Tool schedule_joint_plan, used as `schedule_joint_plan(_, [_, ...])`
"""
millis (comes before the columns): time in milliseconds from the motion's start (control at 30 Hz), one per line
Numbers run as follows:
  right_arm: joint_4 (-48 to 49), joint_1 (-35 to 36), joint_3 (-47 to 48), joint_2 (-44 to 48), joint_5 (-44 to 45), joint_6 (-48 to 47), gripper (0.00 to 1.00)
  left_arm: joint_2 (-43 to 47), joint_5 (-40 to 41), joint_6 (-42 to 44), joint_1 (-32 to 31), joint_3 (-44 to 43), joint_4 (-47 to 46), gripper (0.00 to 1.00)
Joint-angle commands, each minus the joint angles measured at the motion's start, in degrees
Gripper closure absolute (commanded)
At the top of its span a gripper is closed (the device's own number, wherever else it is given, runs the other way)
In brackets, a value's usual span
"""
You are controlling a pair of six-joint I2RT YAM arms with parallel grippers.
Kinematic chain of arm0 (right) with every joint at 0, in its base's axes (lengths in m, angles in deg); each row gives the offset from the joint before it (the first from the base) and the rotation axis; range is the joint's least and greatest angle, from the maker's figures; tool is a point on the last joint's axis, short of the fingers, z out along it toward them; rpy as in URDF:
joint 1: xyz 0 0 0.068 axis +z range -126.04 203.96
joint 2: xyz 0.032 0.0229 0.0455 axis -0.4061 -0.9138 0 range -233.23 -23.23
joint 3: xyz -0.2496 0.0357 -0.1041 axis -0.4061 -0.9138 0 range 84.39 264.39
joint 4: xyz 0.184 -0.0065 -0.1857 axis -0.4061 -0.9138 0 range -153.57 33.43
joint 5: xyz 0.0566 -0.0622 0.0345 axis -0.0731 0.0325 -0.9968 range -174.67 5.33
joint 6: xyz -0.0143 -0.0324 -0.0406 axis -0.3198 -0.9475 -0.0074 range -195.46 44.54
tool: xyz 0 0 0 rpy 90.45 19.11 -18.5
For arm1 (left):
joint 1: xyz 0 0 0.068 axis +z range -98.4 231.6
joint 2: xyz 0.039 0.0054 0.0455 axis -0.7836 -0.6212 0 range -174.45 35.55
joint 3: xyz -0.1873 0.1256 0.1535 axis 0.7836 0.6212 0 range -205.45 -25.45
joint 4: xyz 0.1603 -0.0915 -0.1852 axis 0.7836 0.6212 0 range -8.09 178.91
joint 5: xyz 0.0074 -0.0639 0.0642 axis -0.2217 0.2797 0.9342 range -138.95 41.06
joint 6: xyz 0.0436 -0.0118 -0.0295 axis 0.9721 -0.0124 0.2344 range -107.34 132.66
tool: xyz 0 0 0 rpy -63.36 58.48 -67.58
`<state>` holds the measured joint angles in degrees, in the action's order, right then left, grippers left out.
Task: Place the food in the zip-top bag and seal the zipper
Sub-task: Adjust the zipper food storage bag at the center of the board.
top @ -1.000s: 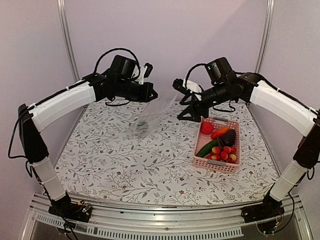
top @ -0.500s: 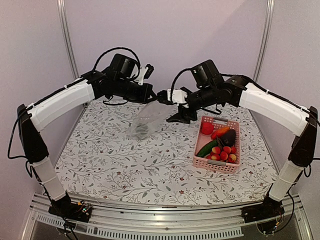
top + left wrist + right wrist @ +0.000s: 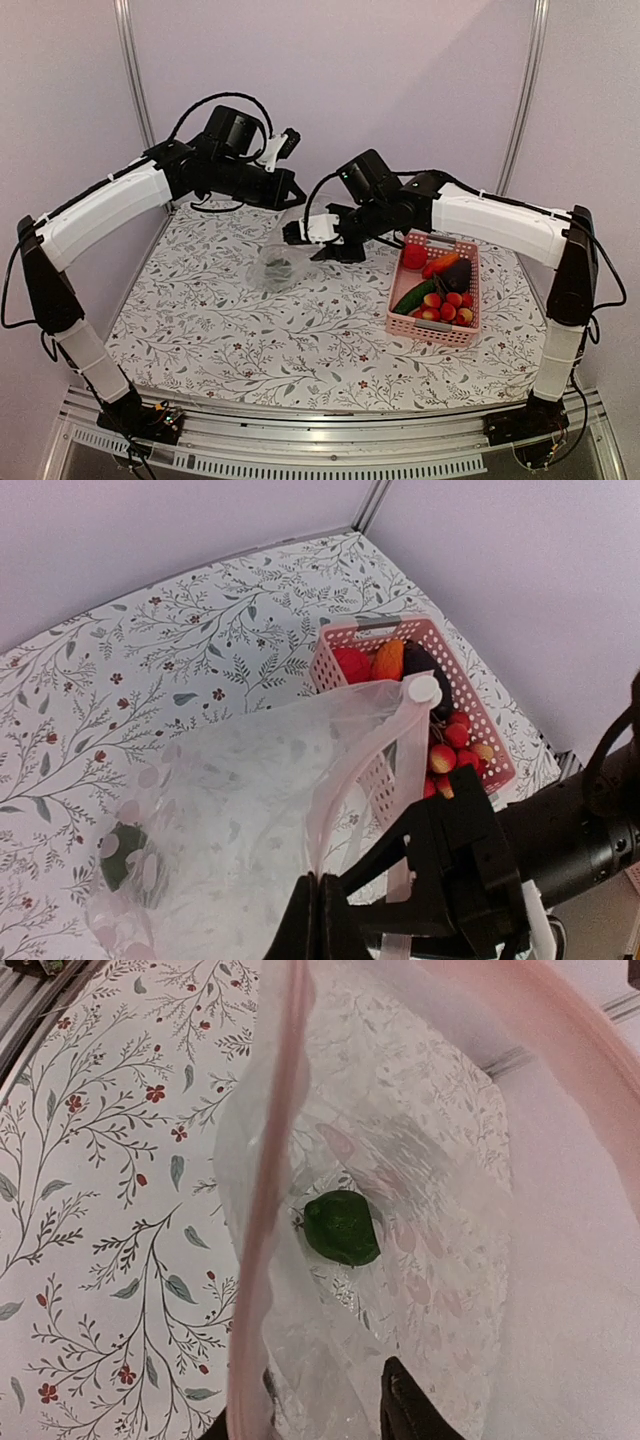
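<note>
The clear zip-top bag [image 3: 284, 250] hangs from my left gripper [image 3: 291, 196], which is shut on its mouth edge [image 3: 318, 920]. The pink-tinted zipper [image 3: 345, 770] curves up to a white slider [image 3: 423, 688]. A dark green round item [image 3: 342, 1227] lies in the bag's bottom [image 3: 280, 268]. My right gripper [image 3: 298, 234] is at the bag's mouth, open, its fingertips [image 3: 405, 1410] straddling the zipper rim [image 3: 262, 1240]. The red ball [image 3: 414, 256], pepper [image 3: 443, 264], eggplant [image 3: 457, 277], cucumber [image 3: 413, 297] and fruit cluster [image 3: 448, 307] lie in the pink basket [image 3: 432, 334].
The pink basket [image 3: 368, 631] stands on the flowered tablecloth [image 3: 220, 310] at the right, below and in front of the right arm. Purple walls and metal corner posts [image 3: 133, 80] close the back and sides.
My right arm has swung left and down from near the basket to the bag's mouth. My left gripper has shifted slightly left, still holding the bag.
</note>
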<state>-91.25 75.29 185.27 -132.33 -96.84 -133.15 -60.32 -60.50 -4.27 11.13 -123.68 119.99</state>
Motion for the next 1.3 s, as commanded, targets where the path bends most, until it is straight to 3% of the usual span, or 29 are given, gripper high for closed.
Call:
schedule_joint_plan(0, [-1.5, 1.7, 1.7, 0.5, 1.6, -0.6, 0.79, 1.1, 1.3, 1.6, 0.5, 2.3, 1.4, 1.00])
schedule_joint_plan(133, [-3.5, 2.3, 1.9, 3.2, 0.9, -0.3, 0.99, 0.8, 3.0, 2.6, 0.7, 2.8, 1.9, 1.00])
schedule_joint_plan(400, [-13.4, 3.2, -0.8, 7.4, -3.3, -1.3, 1.00, 0.6, 13.4, 5.3, 0.9, 0.1, 4.4, 1.00])
schedule_joint_plan(733, [-17.3, 3.7, -0.1, 8.8, -5.8, 0.0, 0.99, 0.0, 13.3, 6.0, 0.9, -1.7, 4.7, 1.00])
schedule_joint_plan(867, [-16.6, 3.7, 1.8, 10.1, -7.2, 1.5, 0.89, 1.0, 15.2, 7.3, 1.0, -2.0, 5.4, 1.00])
schedule_joint_plan(1033, [-12.4, 3.4, 2.5, 14.0, -8.5, 5.9, 0.57, 1.9, 20.1, 10.8, 1.5, -4.4, 8.5, 1.00])
schedule_joint_plan(1267, [-11.2, -5.3, 5.8, 19.4, -19.1, 13.5, 0.49, 3.4, 28.0, 15.7, 2.1, -6.4, 11.3, 1.00])
